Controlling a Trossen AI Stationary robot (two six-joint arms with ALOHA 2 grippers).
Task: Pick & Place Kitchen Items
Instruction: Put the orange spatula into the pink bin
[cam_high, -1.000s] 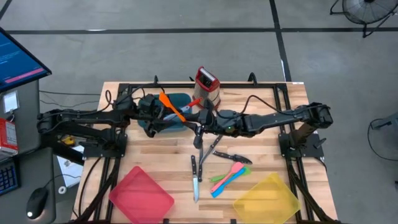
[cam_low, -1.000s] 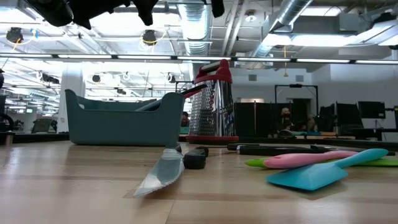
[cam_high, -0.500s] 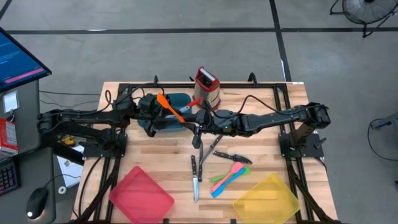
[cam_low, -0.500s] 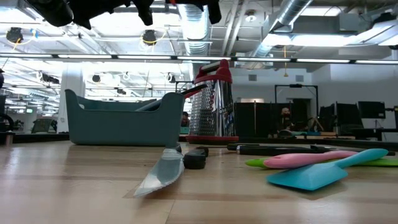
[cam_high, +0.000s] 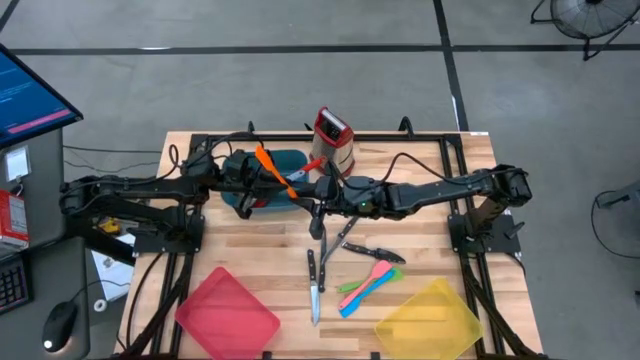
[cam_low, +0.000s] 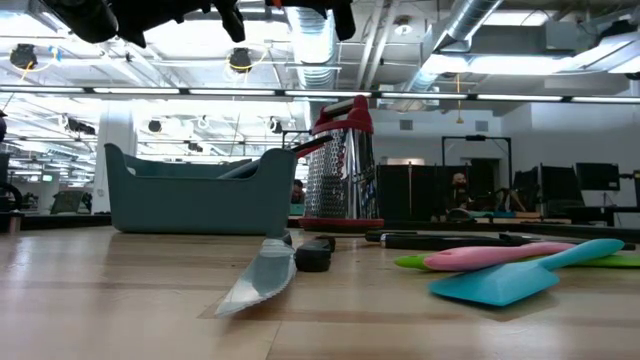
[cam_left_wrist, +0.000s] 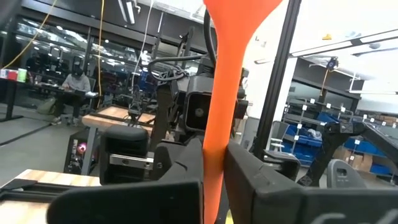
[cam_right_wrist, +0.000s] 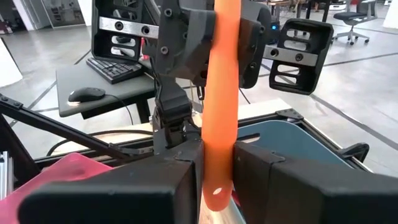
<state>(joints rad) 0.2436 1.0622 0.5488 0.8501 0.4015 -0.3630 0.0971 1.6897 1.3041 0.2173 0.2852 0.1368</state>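
Above the teal tray (cam_high: 285, 165) near the table's (cam_high: 420, 230) far edge, both end effectors pinch 1 orange utensil (cam_high: 272, 170): the left end effector (cam_high: 262, 180) at one end, the right end effector (cam_high: 320, 192) at the other. Knives (cam_high: 313, 285) and plastic utensils (cam_high: 365, 283) lie nearer the front.

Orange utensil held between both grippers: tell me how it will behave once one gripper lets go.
The orange utensil looks like thin moulded plastic, so probably light. It runs straight between the left gripper and right gripper, suggesting it is stiff. Its smooth, narrow handle might pivot or slip in a single grip.
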